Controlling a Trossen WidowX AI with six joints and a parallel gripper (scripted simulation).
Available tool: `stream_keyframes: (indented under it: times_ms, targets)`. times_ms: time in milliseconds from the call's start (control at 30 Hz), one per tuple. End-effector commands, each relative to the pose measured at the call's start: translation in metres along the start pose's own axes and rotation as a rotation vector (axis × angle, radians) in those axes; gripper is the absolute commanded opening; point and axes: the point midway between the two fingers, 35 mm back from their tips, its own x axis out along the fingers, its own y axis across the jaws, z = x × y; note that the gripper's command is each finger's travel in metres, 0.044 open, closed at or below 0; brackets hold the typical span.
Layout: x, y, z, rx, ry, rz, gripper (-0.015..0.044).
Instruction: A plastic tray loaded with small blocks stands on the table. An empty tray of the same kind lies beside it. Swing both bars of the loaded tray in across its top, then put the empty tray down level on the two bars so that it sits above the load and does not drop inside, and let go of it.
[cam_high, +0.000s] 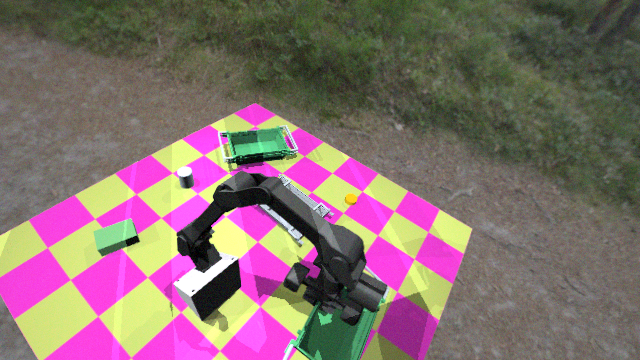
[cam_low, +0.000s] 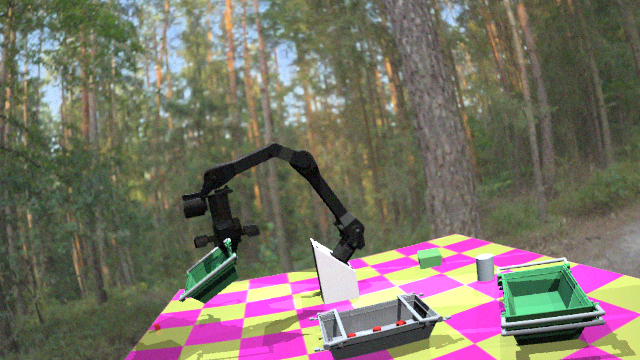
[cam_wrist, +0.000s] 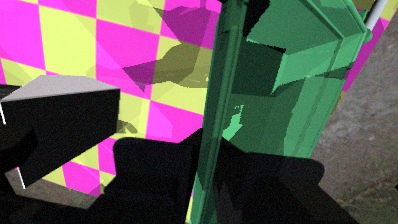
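a magenta-and-yellow checkered table (cam_high: 257, 232) (cam_low: 267, 306) (cam_wrist: 125, 42); exterior view: sunlit pines behind, thick trunk (cam_low: 440, 120) toward one o'clock.
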Motion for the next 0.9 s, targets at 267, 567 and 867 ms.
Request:
stream_keyframes:
  times_ms: [267, 567, 867]
  targets:
    - [-0.026, 0.018, 0.061, -0.203, 0.007, -0.06, 0.0]
    - [-0.033, 0.039, 0.103, -0.347, 0.012, -0.073, 0.0]
    - [-0.036, 0.064, 0.143, -0.495, 0.016, -0.081, 0.0]
